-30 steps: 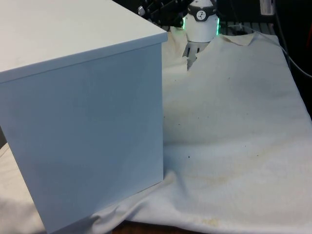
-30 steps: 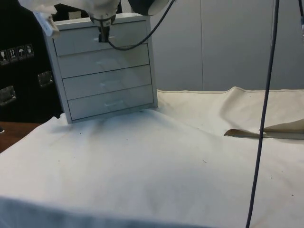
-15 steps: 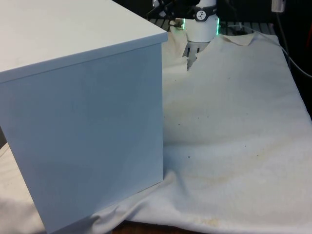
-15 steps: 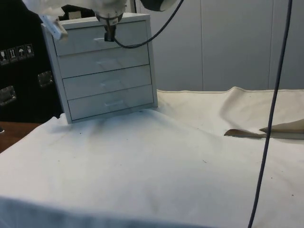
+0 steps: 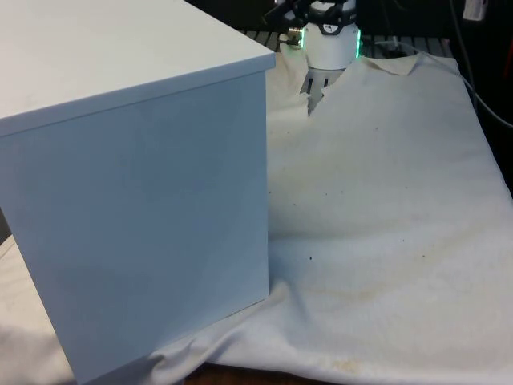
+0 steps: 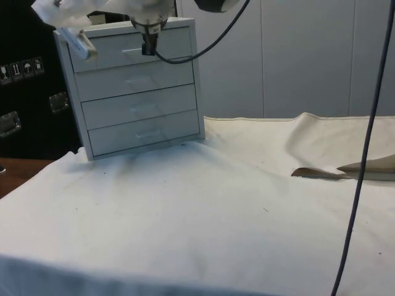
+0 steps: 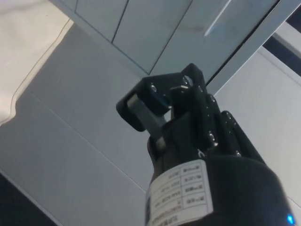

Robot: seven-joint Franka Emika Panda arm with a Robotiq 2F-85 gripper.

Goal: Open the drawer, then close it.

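A white chest of drawers (image 6: pixel 139 92) stands at the table's far end in the side view, with a stack of several drawers, all pushed in. My black gripper (image 6: pixel 149 49) hangs in front of the top drawer (image 6: pixel 111 52), just to the right of its small handle (image 6: pixel 132 51) and not touching it. Its fingers (image 7: pixel 146 114) look shut with nothing between them. In the wrist view, white drawer fronts and a slim handle (image 7: pixel 216 18) lie beyond the fingers. In the front view the chest (image 5: pixel 136 200) turns its plain side and top to the camera.
The white cloth (image 6: pixel 203 209) covers the table in front of the chest. A raised fold of cloth (image 6: pixel 336 171) lies at the side view's right. A dark cable (image 6: pixel 364 154) hangs down there. The robot's base (image 5: pixel 329 44) stands behind the chest in the front view.
In the side view the gripper has slid to the right along the top drawer's front, from over the handle to beside it. The drawers have not moved.
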